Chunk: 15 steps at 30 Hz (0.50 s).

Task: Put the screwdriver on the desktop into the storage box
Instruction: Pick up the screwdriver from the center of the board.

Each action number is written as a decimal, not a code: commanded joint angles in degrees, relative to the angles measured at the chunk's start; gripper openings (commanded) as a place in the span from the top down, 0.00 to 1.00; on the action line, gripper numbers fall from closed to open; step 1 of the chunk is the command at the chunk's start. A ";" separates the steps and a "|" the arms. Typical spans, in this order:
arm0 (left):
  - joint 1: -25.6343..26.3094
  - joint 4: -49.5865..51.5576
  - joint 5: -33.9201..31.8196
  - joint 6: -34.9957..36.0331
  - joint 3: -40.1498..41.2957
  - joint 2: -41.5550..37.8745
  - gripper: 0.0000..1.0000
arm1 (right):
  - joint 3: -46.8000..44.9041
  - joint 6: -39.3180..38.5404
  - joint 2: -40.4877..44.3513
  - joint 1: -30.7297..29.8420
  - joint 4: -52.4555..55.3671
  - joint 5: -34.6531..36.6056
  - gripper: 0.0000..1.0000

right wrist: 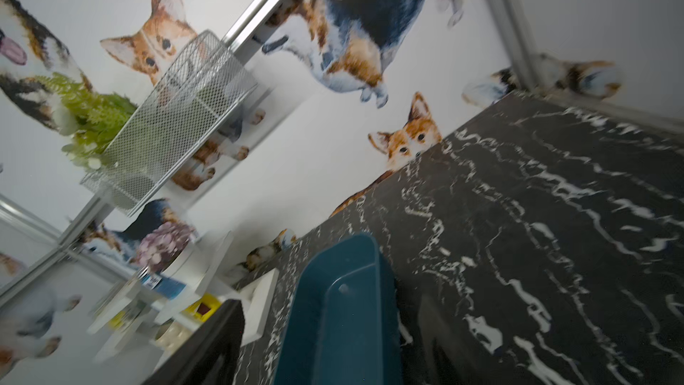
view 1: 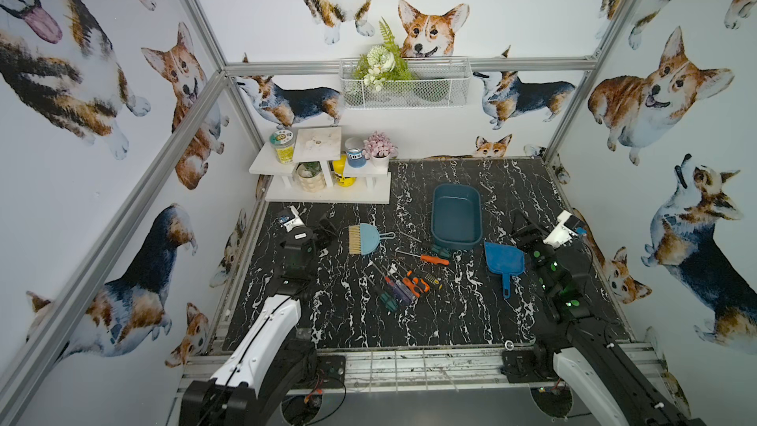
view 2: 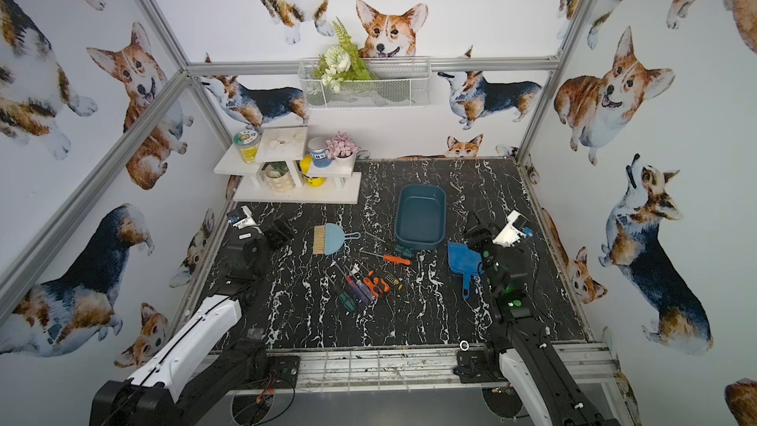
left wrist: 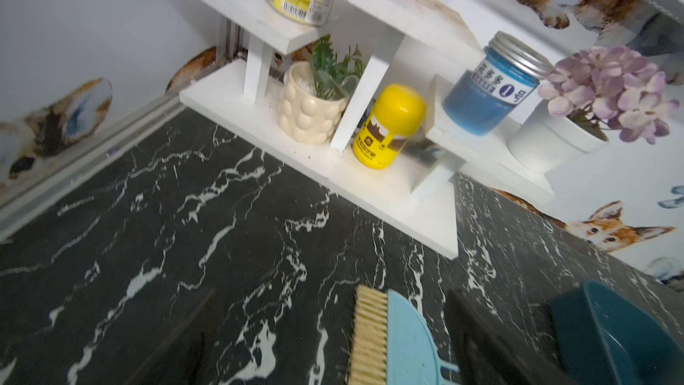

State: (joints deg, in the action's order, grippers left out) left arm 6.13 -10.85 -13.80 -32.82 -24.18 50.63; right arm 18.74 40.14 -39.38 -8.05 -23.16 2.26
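In the lower middle of the frame, nearest to me in both top views, a cluster of screwdrivers (view 1: 403,284) lies on the desktop (view 1: 450,313), their purple, green and orange-black handles touching. Just above it an orange-handled screwdriver (view 1: 429,259) lies alone with its shaft pointing left. A green-handled screwdriver (view 1: 440,248) sits close against the near wall of the storage box (view 1: 456,243). I see every one of them on the desktop, outside the box.

Right of centre a blue dustpan (view 1: 504,258) lies with its handle towards me. Left of centre lies a light blue brush (view 1: 364,239).

My left gripper (view 1: 325,233) hangs at the middle left, beside the brush. Its fingers (left wrist: 481,335) are spread wide in the left wrist view and hold nothing. My right gripper (view 1: 521,231) hangs at the middle right, just right of the box. Its fingers (right wrist: 211,342) stand apart in the blurred right wrist view, with nothing between them.

Further up, a white shelf (view 1: 327,194) with jars and pots stands at the desktop's far left corner. Above it a wire basket (view 1: 405,88) hangs on the back wall.
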 commanded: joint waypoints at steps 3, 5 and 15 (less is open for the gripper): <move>0.11 4.48 6.19 -7.43 5.32 -9.41 0.03 | 12.92 -6.64 -9.57 -21.70 23.86 -1.20 0.24; 0.19 7.19 5.42 -7.51 6.19 -13.27 0.03 | 18.29 -10.33 -15.40 -33.93 30.41 3.54 0.26; 0.20 10.03 0.72 -7.57 7.57 -16.15 0.00 | 37.34 -14.90 -45.33 -57.11 38.54 5.65 0.36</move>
State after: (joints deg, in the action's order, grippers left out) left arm 6.37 -1.93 -11.29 -40.40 -16.12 34.28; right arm 53.36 27.70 -80.73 -63.68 11.53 5.50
